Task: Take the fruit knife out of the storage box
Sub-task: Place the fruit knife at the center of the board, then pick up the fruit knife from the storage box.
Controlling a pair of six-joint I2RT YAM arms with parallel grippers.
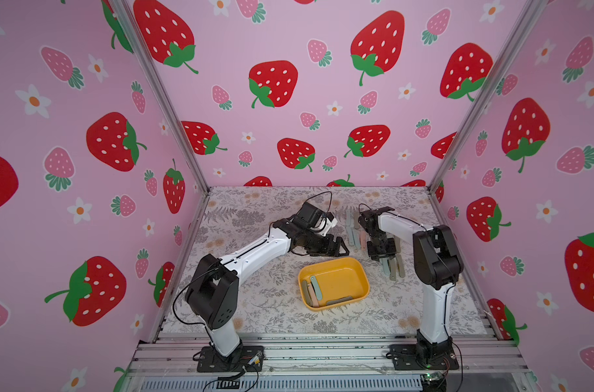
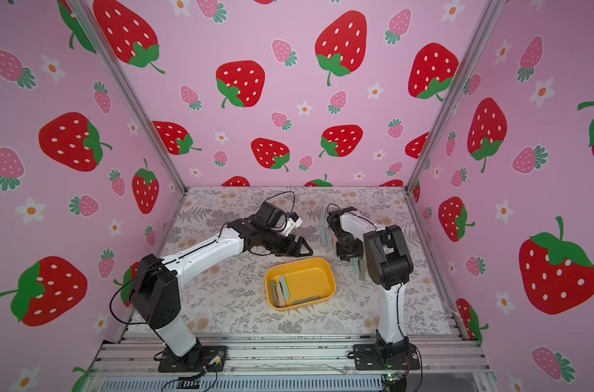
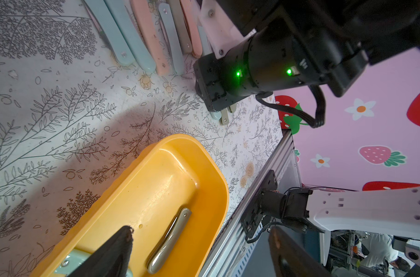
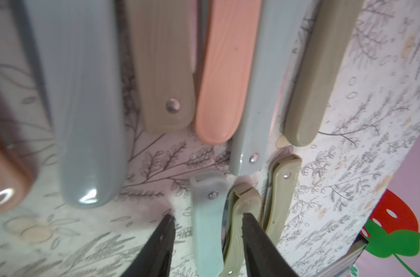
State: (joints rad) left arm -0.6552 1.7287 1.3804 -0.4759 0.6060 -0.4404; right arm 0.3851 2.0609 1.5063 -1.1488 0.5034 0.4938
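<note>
Lying between the right end effector's parted jaws, a mint fruit knife joins the bench row (left end effector: open).

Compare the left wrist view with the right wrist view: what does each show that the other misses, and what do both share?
Only the left wrist view: the yellow storage box with a grey-green folded fruit knife lying inside it. Only the right wrist view: the tips of the right gripper, apart, with a mint folded knife lying between them. Both: the row of pastel folded knives on the floral table cover, plus a patch of the pink strawberry wall.
</note>
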